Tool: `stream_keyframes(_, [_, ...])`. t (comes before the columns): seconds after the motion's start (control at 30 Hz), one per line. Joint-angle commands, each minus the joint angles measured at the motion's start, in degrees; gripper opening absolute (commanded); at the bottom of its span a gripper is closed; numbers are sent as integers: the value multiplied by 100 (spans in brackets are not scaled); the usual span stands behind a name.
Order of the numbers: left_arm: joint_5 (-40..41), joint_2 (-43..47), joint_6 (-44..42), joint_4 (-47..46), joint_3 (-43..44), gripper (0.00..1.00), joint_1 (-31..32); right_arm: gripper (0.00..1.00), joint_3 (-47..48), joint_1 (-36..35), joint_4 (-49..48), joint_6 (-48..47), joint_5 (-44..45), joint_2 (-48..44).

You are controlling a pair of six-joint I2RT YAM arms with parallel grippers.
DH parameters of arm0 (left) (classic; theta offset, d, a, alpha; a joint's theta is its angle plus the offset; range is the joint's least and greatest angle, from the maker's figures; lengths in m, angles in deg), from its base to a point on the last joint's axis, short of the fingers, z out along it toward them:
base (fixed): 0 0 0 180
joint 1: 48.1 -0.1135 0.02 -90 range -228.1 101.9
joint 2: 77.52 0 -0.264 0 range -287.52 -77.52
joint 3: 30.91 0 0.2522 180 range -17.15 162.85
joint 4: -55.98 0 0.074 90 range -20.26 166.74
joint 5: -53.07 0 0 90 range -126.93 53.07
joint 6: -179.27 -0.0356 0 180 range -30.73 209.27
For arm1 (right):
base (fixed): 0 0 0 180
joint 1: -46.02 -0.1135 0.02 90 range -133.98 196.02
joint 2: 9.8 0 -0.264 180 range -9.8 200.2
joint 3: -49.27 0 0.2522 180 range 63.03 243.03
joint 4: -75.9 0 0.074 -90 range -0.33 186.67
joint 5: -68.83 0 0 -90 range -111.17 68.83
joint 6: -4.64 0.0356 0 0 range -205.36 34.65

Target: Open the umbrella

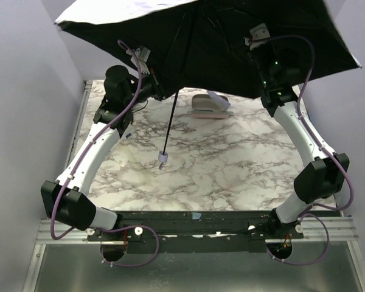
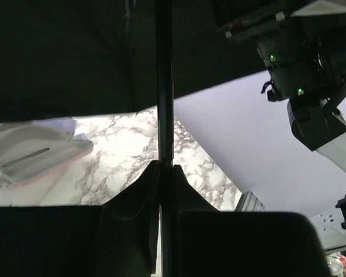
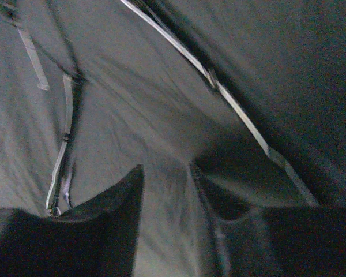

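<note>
Top external: umbrella is open. The canopy spreads over the far half of the marble table, black underside toward the camera. Where is it relative to the left gripper? (A)

Left wrist: the left gripper is clenched on the thin black shaft. Both fingers press in from either side, with no gap showing beside the shaft. The canopy hangs just past the fingertips and fills the upper frame (B)

Handle? (A)

The pale handle is at the low end of the shaft, over the middle of the table. It is well apart from both grippers, and nothing is touching it (B)

Right side? (A)

Right wrist: the right gripper is released, fingers spread, nothing between them. Only canopy fabric and thin ribs lie ahead of it. Cannot tell whether the tips touch the fabric (B)

Other items? (A)

A pale plastic box lies on the table under the canopy edge, beside the shaft line and apart from it (B)
</note>
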Motion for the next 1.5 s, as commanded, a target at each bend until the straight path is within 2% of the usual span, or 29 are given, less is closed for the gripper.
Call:
stream_keyframes(0.0, [-224, -41, -50, -745, 351, 0, 11, 46, -374, 3, 506, 542, -1693, -619])
stream_keyframes(0.1, [-163, -234, -65, -766, 553, 0, 11, 48, -660, -96, 575, 1076, -2652, -944])
stream_keyframes(0.23, [-134, -390, 39, -842, 688, 0, 74, 48, -683, -526, 485, 1627, -2719, -1107])
stream_keyframes(0.33, [-149, -430, 66, -901, 646, 0, 189, 44, -528, -1055, 279, 1422, -2208, -1017])
stream_keyframes(0.43, [-169, -432, 62, -938, 557, 0, 332, 40, -388, -1622, -190, 702, -1369, -759])
stream_keyframes(0.57, [-165, -366, 66, -1020, 403, 0, 424, 37, -8, -1822, -1033, 410, -371, -298])
stream_keyframes(0.7, [-134, -245, 53, -1130, 149, 0, 451, 34, 387, -1826, -1779, 118, -146, 56])
stream_keyframes(0.9, [-131, -121, 145, -1562, -389, 0, 455, 27, 2024, -1826, -2177, -196, 67, 939])
stream_keyframes(1.03, [-123, -158, 492, -2044, -818, 0, 446, 24, 3669, -1816, -1836, -509, 38, 1644])
stream_keyframes(1.13, [-123, -211, 700, -2491, -997, 0, 446, 24, 4208, -1817, -1729, -848, -232, 1961])
stream_keyframes(1.23, [-126, -300, 793, -2681, -906, 0, 446, 23, 3871, -1817, -1552, -796, -507, 1784])
stream_keyframes(1.47, [-236, -532, 810, -3154, -360, 0, 405, 26, 1363, -1928, -1476, -321, -1765, 398])
